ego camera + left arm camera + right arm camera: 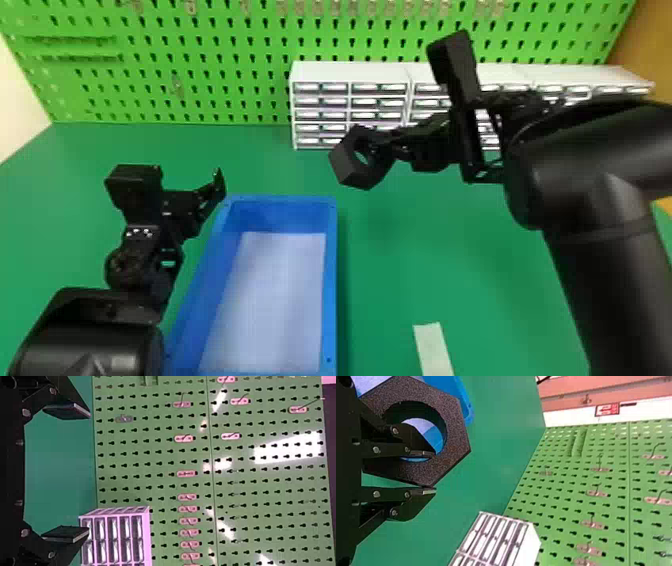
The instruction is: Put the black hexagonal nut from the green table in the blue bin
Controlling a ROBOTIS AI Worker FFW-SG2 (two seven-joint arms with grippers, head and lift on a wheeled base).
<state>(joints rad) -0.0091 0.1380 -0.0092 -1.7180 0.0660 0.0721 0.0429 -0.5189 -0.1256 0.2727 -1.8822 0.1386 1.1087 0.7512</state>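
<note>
- The right gripper (386,146) holds the black hexagonal nut (344,162), its fingers closed about the nut's wall, one inside the hole and the other outside.
- The nut is in the air over the green table (425,250), to the right of the blue bin's far end, and tilted.
- The blue bin (329,280) sits on the table, with a white sheet (275,300) covering its floor.
- The left gripper (216,188) is by the bin's far left corner, fingers wide apart with nothing between them.
- White drawer units (350,72) stand at the table's far side, before a green pegboard (225,60).
</note>
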